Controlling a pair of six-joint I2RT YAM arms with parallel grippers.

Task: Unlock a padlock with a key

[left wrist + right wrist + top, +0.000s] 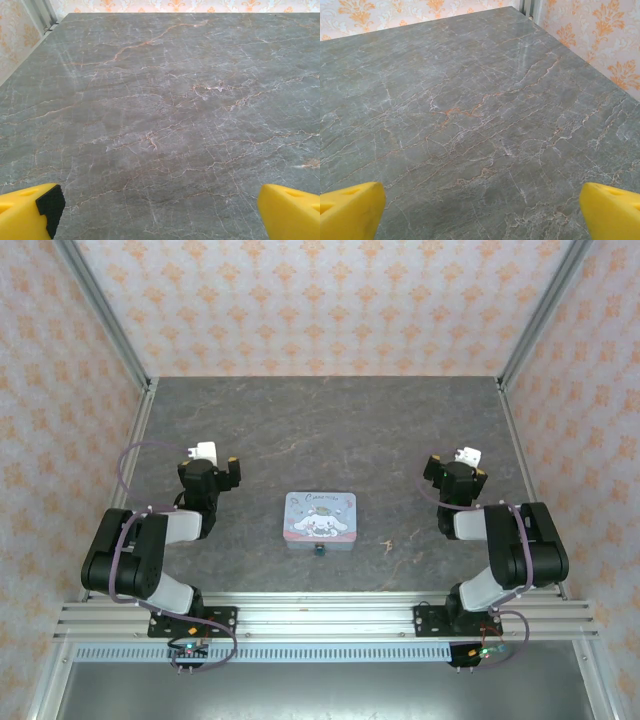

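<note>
grey veined stone makes up the tabletop (330, 420), walled on three sides by orange-patterned wallpaper (300, 300). a pastel blue-and-pink tin (320, 517) with a cartoon lid lies flat near the middle of the tabletop's near edge. the padlock (320, 548), a tiny dark speck from above, sits at the tin's near side, touching it or nearly so; i cannot tell which. the key (388, 544), a thin pale sliver, lies on bare stone to the right of the tin, apart from both tin and padlock, also toward the near edge.

the left gripper (211, 457) hangs over the left half of the tabletop, well apart from the tin, its jaws spread wide with nothing between them. in the left wrist view its yellow fingers (25, 212) stand at the two bottom corners over bare stone. the right gripper (457, 464) hovers over the right half, likewise spread wide and holding nothing, its yellow fingers (350, 210) framing bare stone in the right wrist view.
</note>
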